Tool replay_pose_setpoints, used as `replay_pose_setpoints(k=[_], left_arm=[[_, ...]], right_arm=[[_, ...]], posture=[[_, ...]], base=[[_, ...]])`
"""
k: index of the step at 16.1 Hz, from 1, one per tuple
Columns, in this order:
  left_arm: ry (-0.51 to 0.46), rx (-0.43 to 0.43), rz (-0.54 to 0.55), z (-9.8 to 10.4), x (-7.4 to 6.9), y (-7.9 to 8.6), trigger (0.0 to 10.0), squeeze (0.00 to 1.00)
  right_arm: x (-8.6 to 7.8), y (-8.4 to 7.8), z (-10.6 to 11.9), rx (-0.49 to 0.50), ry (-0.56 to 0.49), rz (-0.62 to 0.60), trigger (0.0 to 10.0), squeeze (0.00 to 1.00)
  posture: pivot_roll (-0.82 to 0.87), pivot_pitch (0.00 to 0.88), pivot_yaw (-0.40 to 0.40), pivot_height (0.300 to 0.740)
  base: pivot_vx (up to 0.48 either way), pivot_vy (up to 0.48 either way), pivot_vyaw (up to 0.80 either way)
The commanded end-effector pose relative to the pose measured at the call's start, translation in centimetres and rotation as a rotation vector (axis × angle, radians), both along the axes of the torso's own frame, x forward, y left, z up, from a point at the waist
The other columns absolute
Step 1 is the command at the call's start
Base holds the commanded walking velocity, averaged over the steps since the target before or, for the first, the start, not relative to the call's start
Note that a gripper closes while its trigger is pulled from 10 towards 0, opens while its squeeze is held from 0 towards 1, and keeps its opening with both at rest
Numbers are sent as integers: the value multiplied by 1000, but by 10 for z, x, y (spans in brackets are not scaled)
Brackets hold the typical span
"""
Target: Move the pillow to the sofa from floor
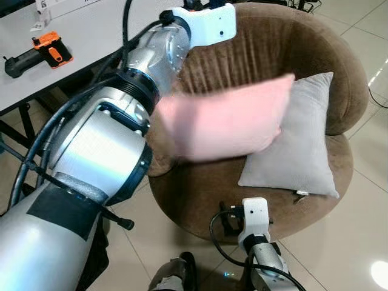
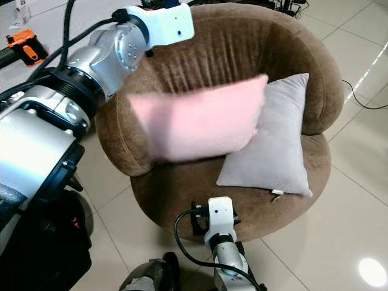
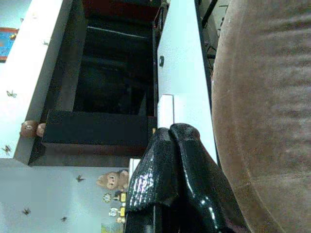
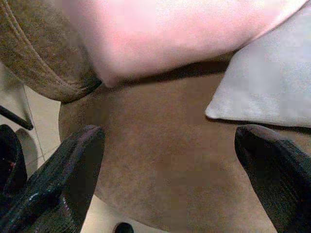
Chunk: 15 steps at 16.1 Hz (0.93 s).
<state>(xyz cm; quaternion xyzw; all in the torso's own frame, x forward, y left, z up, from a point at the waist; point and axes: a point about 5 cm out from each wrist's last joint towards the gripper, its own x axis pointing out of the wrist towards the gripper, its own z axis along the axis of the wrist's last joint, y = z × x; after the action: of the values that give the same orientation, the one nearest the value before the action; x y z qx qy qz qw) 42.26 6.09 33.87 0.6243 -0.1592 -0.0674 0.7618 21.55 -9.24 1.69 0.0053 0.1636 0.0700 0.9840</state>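
No text, label, brand, number or sign can be read anywhere. The white box (image 1: pixel 45 7) on the tabletop (image 1: pixel 73 36), well beyond the left claw (image 3: pixel 175 160), bears dark marks too small and blurred to make out as letters.

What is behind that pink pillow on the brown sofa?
Behind the pink pillow rises the ribbed back of the brown sofa, and a grey pillow leans beside it, its near edge tucked behind the pink one. The sofa back directly behind the pillow is covered.
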Motion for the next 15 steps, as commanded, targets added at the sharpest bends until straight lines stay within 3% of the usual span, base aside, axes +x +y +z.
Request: replay_pose_setpoints(k=[1, 5, 6, 7, 8, 9, 10, 11, 13, 15], left_arm=[[0, -37, 22, 5, 1, 5, 10000, 0], [50, -171, 61, 3, 4, 21, 10000, 0], [130, -265, 67, -13, 6, 28, 10000, 0], [189, -299, 69, -30, 7, 35, 10000, 0], [263, -411, 70, -43, 8, 45, 10000, 0], [333, -626, 67, -47, 8, 58, 10000, 0], [340, -766, 72, -43, 9, 70, 10000, 0], [336, -836, 62, -39, 9, 76, 10000, 0], [318, -1005, 23, -31, 7, 104, 10000, 0], [331, -1024, 21, -45, 3, 128, 10000, 0]], right_arm=[[1, 20, 2, 62, 7, 14, 10000, 0], [3, 19, 2, 59, 7, 20, 10000, 0], [3, 20, 2, 59, 5, 23, 10000, 0], [4, 22, 3, 60, 1, 26, 10000, 0], [6, 21, 5, 57, -10, 25, 10000, 0], [11, 17, 10, 56, -31, 14, 10000, 0], [17, 14, 14, 50, -54, 9, 10000, 0], [21, 12, 17, 47, -70, 7, 10000, 0], [43, 2, 32, 16, -149, 15, 10000, 0], [57, -3, 35, -7, -157, 47, 10000, 0]], posture=[[-25, 206, 183, 740], [-11, 210, 174, 740], [-1, 209, 172, 740], [1, 207, 170, 740], [3, 207, 164, 740], [15, 203, 155, 740], [26, 200, 145, 740], [36, 195, 136, 740], [80, 180, 91, 740], [138, 159, 50, 740]], base=[[0, 0, 0], [0, 0, 0], [0, 0, 0], [0, 0, 0], [0, 0, 0], [0, 0, 0], [0, 0, 0], [0, 0, 0], [0, 0, 0], [0, 0, 0]])
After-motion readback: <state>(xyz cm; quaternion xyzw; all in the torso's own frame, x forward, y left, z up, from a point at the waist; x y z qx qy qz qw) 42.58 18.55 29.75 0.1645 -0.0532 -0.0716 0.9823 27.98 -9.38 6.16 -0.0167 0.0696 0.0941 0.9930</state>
